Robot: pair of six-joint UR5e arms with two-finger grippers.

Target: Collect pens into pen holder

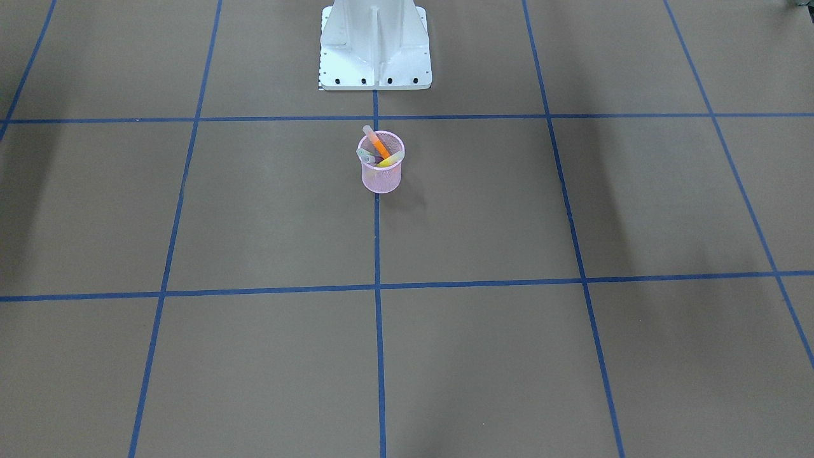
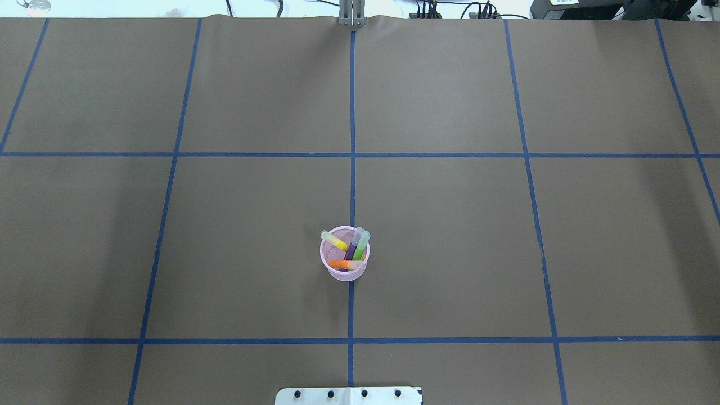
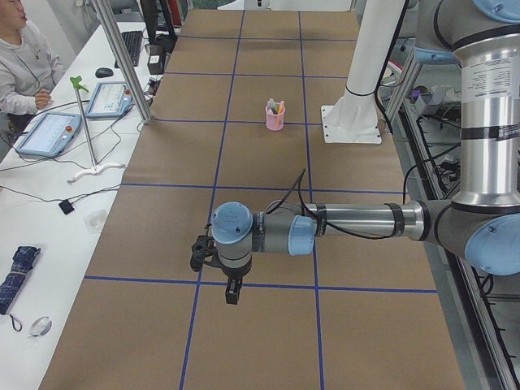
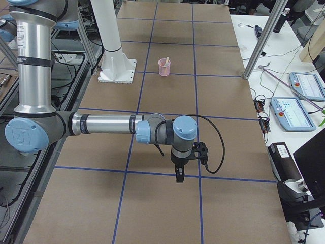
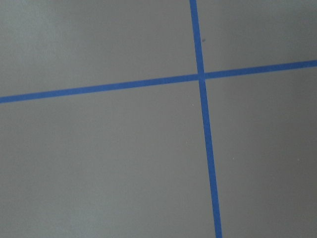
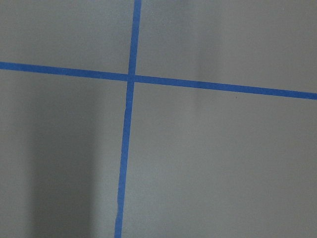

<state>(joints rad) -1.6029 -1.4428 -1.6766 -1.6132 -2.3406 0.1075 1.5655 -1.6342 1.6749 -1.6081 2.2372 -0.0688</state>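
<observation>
The pink mesh pen holder [image 2: 344,271] stands upright on the table's centre line, close to the robot base; it also shows as the pen holder [image 1: 381,177]. Inside it lean the pens: a yellow pen [image 2: 336,242], a purple pen [image 2: 352,251], a green pen [image 2: 360,250] and an orange pen [image 2: 340,264]. No pen lies on the table. My left gripper [image 3: 232,291] hangs over the table's left end, far from the holder. My right gripper [image 4: 179,175] hangs over the right end. Both show only in the side views, so I cannot tell whether they are open or shut. The wrist views show only brown paper and blue tape.
The white robot base [image 1: 375,48] stands just behind the holder. Blue tape lines [image 2: 352,112] divide the brown table cover into squares. A person [image 3: 24,65] sits at a side table with teach pendants [image 3: 49,132] and a metal post [image 3: 122,57].
</observation>
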